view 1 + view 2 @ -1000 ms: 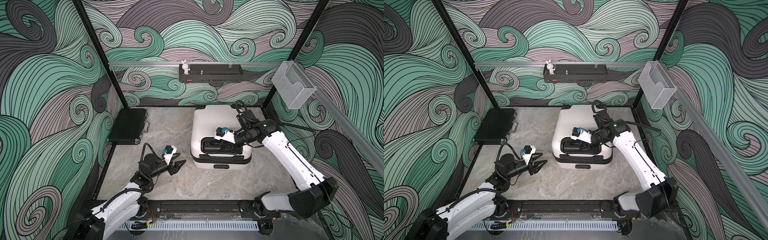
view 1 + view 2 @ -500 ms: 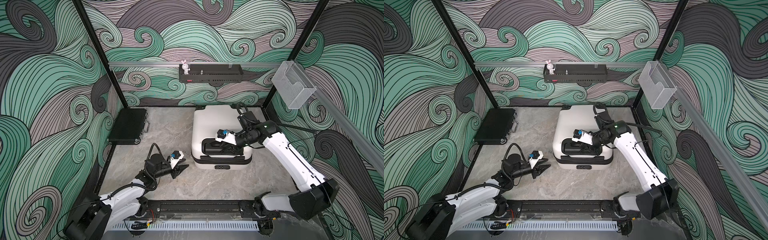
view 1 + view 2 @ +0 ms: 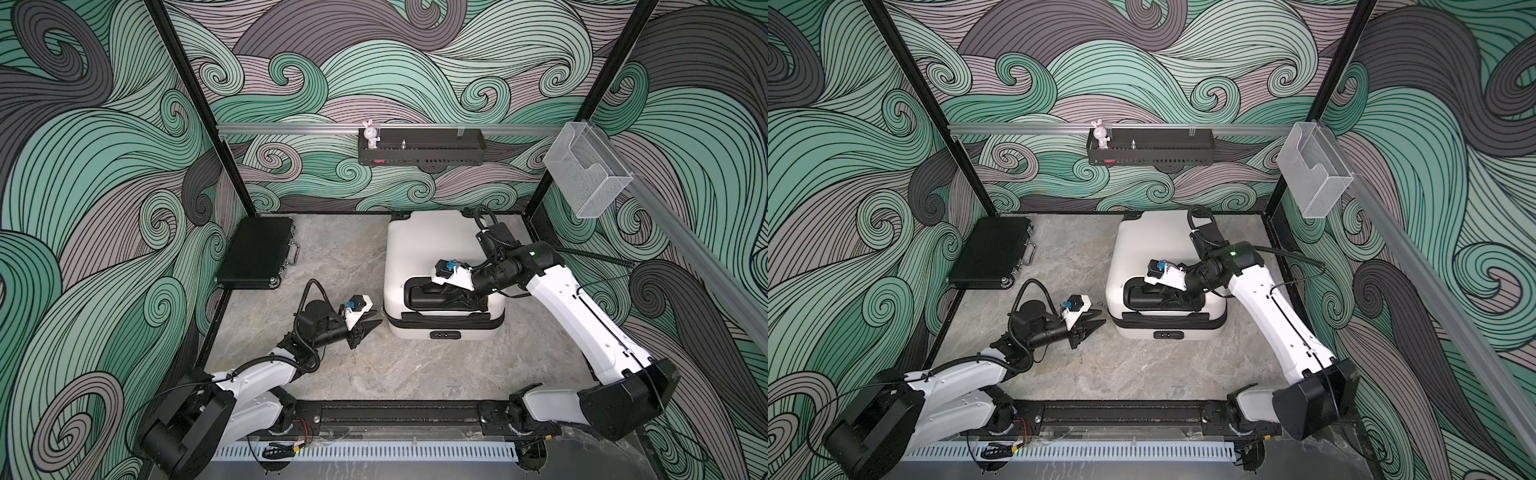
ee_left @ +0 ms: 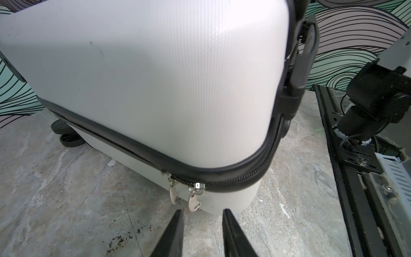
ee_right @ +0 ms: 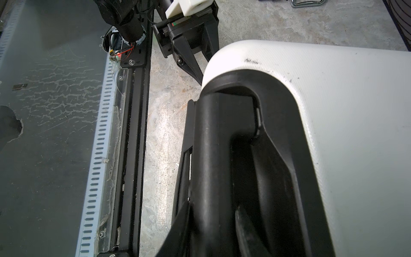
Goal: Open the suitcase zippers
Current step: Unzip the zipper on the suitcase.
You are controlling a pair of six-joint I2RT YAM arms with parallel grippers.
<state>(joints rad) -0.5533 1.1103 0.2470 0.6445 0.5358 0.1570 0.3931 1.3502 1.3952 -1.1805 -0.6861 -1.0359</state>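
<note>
1. In a top view, the suitcase [image 3: 432, 249] is seen lying flat. The left gripper [image 3: 372, 326] is held low, its tips just short of the case's near corner. A gap is left between its fingers and nothing is held. The right gripper [image 3: 459, 297] is sunk into the recess of the black handle [image 3: 428, 291] on the lid.
2. In the left wrist view, the zippers [image 4: 244, 175] are shown as a black band along the seam. Two metal pulls [image 4: 195, 198] hang side by side just ahead of the fingertips [image 4: 175, 231]. The nearer pull is lined up with the gap between the fingers but is not yet enclosed. Beyond it the band is seen closed.
3. In the right wrist view, the handle bar is found between the right fingers [image 5: 178, 233], which appear closed around it, so the case is judged to be steadied.
4. The step in hand is judged to be the approach to a pull, and nothing is unzipped yet. A short advance is called for next, until the tab sits between the pads. A firm closing is then needed, followed by a draw along the seam.
</note>
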